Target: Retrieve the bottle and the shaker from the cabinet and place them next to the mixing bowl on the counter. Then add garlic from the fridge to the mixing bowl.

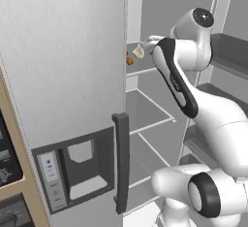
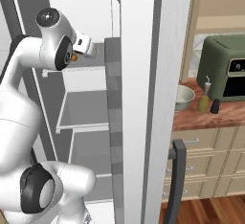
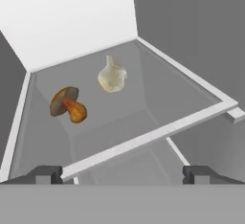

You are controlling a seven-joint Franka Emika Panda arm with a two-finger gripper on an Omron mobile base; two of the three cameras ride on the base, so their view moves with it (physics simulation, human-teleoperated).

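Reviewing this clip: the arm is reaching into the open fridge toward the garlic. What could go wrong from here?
The mushroom lies close beside the garlic on the same glass shelf, so the open end effector might knock or grab it instead. The garlic is round and could roll when touched. The arm could also clip the shelf's front rail.

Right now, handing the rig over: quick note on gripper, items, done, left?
Gripper: open, empty, aimed into the open fridge at the glass shelf.
Garlic: on that shelf, beside a mushroom, untouched.
Bottle and shaker: on the counter next to the mixing bowl.
Done: bottle and shaker placed.
Left: grasp garlic, carry it to the bowl.
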